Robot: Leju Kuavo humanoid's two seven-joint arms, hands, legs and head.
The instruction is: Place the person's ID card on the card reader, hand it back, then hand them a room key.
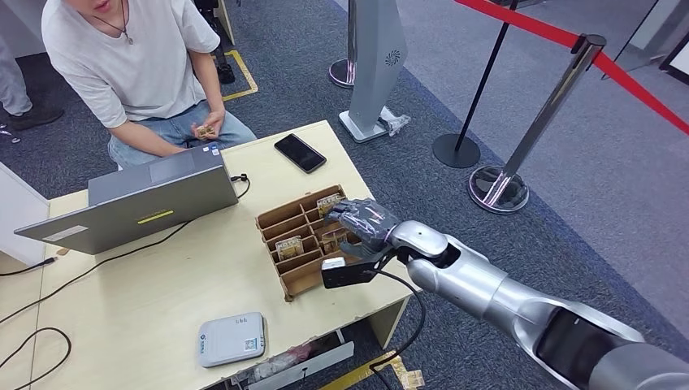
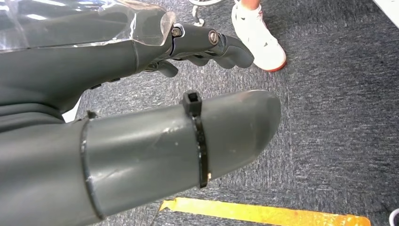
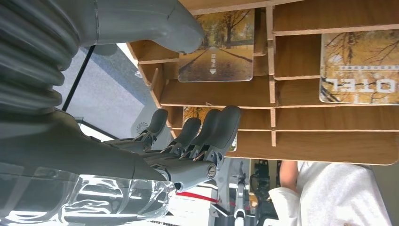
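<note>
A brown wooden rack (image 1: 294, 280) of slots stands at the table's right edge with several yellow room key cards (image 1: 288, 246) upright in it. My right hand (image 1: 361, 226) hovers over the rack's right side with nothing in it. Close up, its thumb (image 3: 155, 23) and dark fingers (image 3: 207, 132) lie on either side of one key card (image 3: 216, 47), apart from it; a second key card (image 3: 360, 66) sits in a neighbouring slot. The white card reader (image 1: 231, 339) lies near the table's front edge. The seated person (image 1: 130, 57) holds a small card (image 1: 205, 130) in one hand. My left hand (image 2: 141, 117) hangs over the carpet, holding nothing.
A grey laptop (image 1: 138, 199) stands open at the table's left with cables trailing from it. A black phone (image 1: 299, 152) lies at the far edge. Stanchions (image 1: 497, 188) with a red belt and a grey kiosk base (image 1: 372, 122) stand on the carpet to the right.
</note>
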